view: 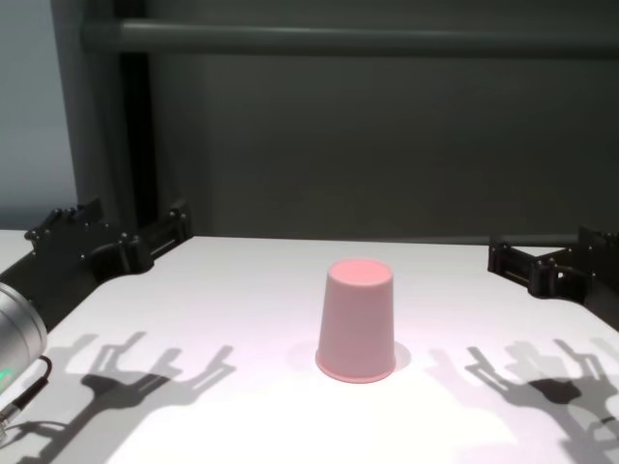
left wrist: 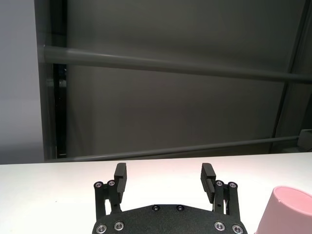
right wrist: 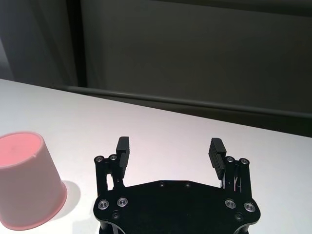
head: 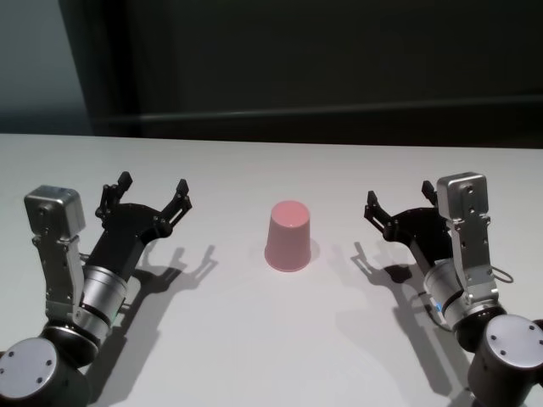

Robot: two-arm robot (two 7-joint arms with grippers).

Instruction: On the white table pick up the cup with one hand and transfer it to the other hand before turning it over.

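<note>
The pink cup [head: 288,236] stands upside down, flat base up, rim on the white table [head: 254,339] at its middle. It also shows in the chest view [view: 357,319], at the edge of the left wrist view [left wrist: 287,212] and in the right wrist view [right wrist: 27,180]. My left gripper [head: 153,184] is open and empty, held above the table to the cup's left, apart from it [left wrist: 164,170]. My right gripper [head: 399,197] is open and empty, to the cup's right, apart from it [right wrist: 170,145].
A dark wall with horizontal rails [view: 338,39] stands behind the table's far edge. Both grippers cast shadows on the tabletop [view: 145,372]. Nothing else lies on the table.
</note>
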